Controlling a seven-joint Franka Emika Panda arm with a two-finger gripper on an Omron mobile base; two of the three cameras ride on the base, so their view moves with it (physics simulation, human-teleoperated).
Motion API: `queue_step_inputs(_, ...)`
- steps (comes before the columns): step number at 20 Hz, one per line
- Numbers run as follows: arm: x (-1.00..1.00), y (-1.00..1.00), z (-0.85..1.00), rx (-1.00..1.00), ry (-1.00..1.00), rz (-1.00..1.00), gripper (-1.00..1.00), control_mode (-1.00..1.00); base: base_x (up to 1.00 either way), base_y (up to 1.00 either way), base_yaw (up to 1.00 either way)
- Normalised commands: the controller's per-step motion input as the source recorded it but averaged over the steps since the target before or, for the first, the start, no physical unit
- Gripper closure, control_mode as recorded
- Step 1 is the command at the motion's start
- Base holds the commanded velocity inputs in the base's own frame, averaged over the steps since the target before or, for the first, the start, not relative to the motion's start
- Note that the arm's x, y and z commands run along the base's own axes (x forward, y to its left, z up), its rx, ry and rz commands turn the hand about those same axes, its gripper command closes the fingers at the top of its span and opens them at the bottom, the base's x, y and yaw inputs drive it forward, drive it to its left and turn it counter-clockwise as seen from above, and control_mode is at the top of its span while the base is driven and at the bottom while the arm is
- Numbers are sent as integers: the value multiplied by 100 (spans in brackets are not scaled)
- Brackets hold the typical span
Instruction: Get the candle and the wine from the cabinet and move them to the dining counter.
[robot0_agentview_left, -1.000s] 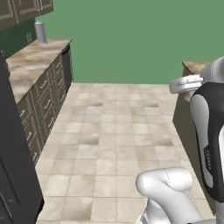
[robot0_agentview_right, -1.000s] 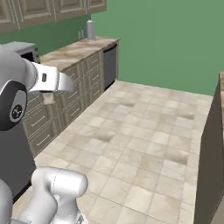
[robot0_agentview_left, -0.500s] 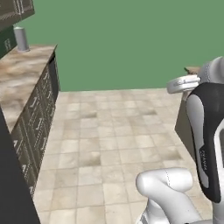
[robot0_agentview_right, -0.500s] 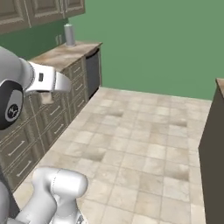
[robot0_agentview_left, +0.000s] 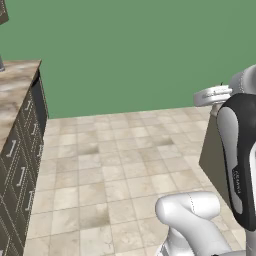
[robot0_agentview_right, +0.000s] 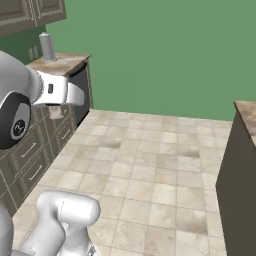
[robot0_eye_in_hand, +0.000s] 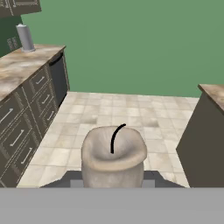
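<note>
Candle (robot0_eye_in_hand: 113, 154) pinched upright in gripper (robot0_eye_in_hand: 113, 183) at 6 o'clock, wick up (carry pose, likely); dining counter (robot0_eye_in_hand: 213, 92) at 3 o'clock.

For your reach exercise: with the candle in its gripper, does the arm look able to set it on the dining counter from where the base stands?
Probably not yet. The gripper holds the candle over open floor, and the dining counter sits off to the right, apart from it. Nothing blocks the way, so the base likely needs to drive closer.

Green wall (robot0_agentview_left: 130, 50), beige tiled floor (robot0_agentview_left: 115, 170), drawer units (robot0_eye_in_hand: 24, 127) left.
</note>
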Motion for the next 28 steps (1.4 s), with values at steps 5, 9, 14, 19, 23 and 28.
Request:
queue_step_inputs(5, 0, 0, 0, 0, 0, 0, 100, 100, 100, 64, -23)
queue_step_inputs(9, 0, 0, 0, 0, 0, 0, 100, 100, 100, 96, -23)
queue_step_inputs(14, 0, 0, 0, 0, 0, 0, 100, 100, 100, 99, -24)
queue_step_inputs(19, 0, 0, 0, 0, 0, 0, 100, 100, 100, 83, -35)
queue_step_inputs(23, 0, 0, 0, 0, 0, 0, 100, 100, 44, 45, -79)
queue_step_inputs(28, 0, 0, 0, 0, 0, 0, 100, 100, 51, 43, -77)
